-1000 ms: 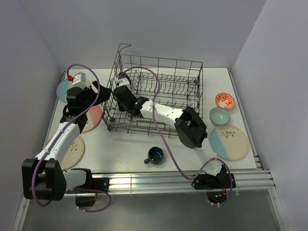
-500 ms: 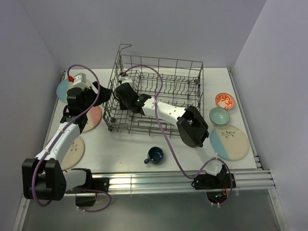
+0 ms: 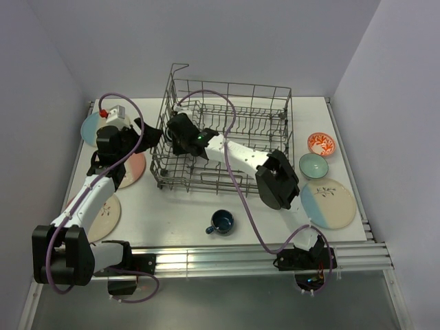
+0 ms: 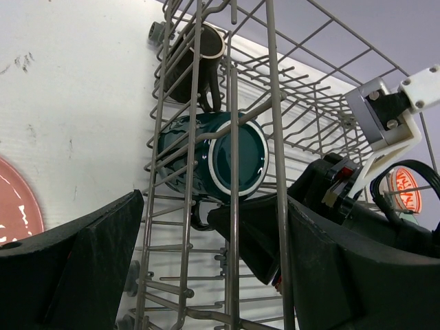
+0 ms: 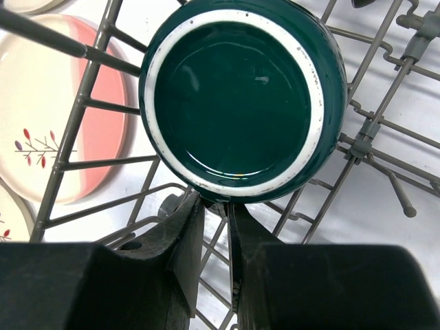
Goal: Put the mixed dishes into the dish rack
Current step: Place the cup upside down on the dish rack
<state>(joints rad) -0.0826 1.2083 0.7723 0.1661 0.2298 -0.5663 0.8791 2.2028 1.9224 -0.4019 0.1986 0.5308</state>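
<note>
Straight to the dish rack [image 3: 265, 130], up at the back middle of the table [image 3: 179, 206], with two mugs inside, both at its left end. First the teal mug [image 5: 240, 96], tipped on its side among the tines and pinched by its handle in the right gripper [image 5: 214, 227], fingers drawn close with only the handle between them. Just beside it, against the same left wall, a dark mug [image 4: 192, 58], also lying over. Room to spare across the rack's right half. Just outside that left wall, the left gripper [image 3: 143, 130], spread wide and gripping nothing. Down the table's left edge, three plates: a blue plate [image 3: 89, 127] at the back corner, a pink plate [image 3: 134, 168] near the rack, a cream plate [image 3: 106, 210] toward the front. Down the right edge, back to front, an orange-red bowl [image 3: 321, 144], a pale green bowl [image 3: 314, 165] and a blue-and-cream plate [image 3: 328, 203]. Open tabletop in front of the rack, apart from a dark blue mug [image 3: 222, 221] upright near the front edge.
</note>
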